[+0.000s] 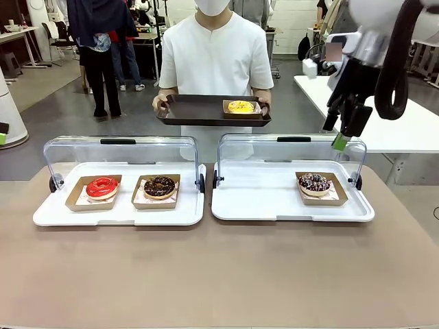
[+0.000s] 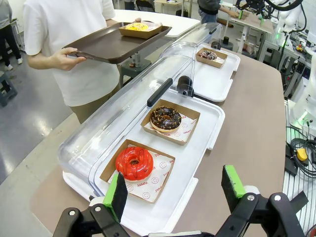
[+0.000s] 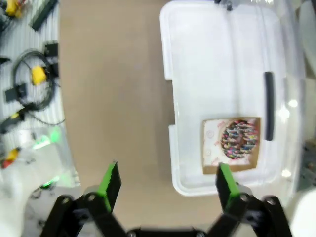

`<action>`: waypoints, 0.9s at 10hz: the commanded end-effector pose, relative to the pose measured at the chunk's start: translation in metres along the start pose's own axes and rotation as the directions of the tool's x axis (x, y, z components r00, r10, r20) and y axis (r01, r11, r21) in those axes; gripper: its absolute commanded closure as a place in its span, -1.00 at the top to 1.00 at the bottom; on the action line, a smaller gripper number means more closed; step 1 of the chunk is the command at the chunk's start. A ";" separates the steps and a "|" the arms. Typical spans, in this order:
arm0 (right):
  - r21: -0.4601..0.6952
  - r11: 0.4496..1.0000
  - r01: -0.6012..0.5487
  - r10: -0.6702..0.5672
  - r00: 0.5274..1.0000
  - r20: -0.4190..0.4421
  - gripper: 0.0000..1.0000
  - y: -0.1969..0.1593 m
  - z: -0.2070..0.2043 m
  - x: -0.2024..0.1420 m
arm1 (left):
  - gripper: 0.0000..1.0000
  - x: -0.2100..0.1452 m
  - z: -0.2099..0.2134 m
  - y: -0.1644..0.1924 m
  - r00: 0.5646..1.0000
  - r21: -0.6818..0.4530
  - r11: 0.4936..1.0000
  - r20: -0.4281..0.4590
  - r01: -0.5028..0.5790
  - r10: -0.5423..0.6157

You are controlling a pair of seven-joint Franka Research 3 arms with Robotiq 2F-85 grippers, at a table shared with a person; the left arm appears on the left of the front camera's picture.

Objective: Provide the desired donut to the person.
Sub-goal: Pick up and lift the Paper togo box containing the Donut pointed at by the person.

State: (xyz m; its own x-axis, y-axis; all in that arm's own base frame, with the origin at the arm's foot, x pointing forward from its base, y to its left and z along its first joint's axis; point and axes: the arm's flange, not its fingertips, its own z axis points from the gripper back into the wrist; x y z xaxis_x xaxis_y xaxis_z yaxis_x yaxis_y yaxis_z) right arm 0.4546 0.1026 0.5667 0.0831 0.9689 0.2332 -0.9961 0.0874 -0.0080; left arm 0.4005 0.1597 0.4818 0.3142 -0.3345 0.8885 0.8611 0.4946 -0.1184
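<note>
Across the table (image 1: 219, 274) the person (image 1: 216, 62) holds a dark tray (image 1: 192, 113) carrying the yellow donut (image 1: 241, 107) in its paper box. The left case (image 1: 55, 212) holds a red donut (image 1: 102, 186) and a chocolate donut (image 1: 160, 186), and the right case (image 1: 260, 192) holds a sprinkled donut (image 1: 315, 182). The right gripper (image 3: 168, 182), above the right case, and the left gripper (image 2: 175, 190), facing the left case, both have fingers spread wide.

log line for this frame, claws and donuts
left claw open, empty | right claw open, above right case | yellow donut on person's tray | red donut, chocolate donut in left case | sprinkled donut in right case
</note>
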 end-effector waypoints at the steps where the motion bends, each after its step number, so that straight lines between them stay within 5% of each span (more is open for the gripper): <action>1: 0.118 0.991 0.069 -0.103 0.946 0.306 1.00 -0.022 0.024 -0.052 | 1.00 0.000 0.000 -0.001 1.000 -0.001 1.000 0.015 0.001 -0.001; 4: 0.204 0.979 0.003 -0.126 0.794 0.594 1.00 -0.032 0.030 -0.137 | 1.00 0.000 0.000 -0.001 1.000 -0.001 1.000 0.015 0.001 -0.001; 6: 0.164 0.985 -0.045 -0.083 0.718 0.691 1.00 -0.028 0.021 -0.195 | 1.00 0.000 0.000 -0.001 1.000 -0.001 1.000 0.015 0.001 -0.001; 9: 0.088 0.995 0.047 -0.098 0.622 0.777 1.00 -0.023 0.000 -0.254 | 1.00 0.000 0.000 -0.001 1.000 -0.001 1.000 0.015 0.001 -0.001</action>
State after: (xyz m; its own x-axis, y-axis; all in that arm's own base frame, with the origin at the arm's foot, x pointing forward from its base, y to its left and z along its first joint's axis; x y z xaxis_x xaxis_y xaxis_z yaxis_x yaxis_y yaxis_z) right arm 0.4539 -0.1480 0.5155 0.1428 0.4559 0.8785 -0.9896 0.0831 0.1177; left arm 0.4005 0.1595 0.4818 0.3145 -0.3350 0.8882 0.8611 0.4944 -0.1185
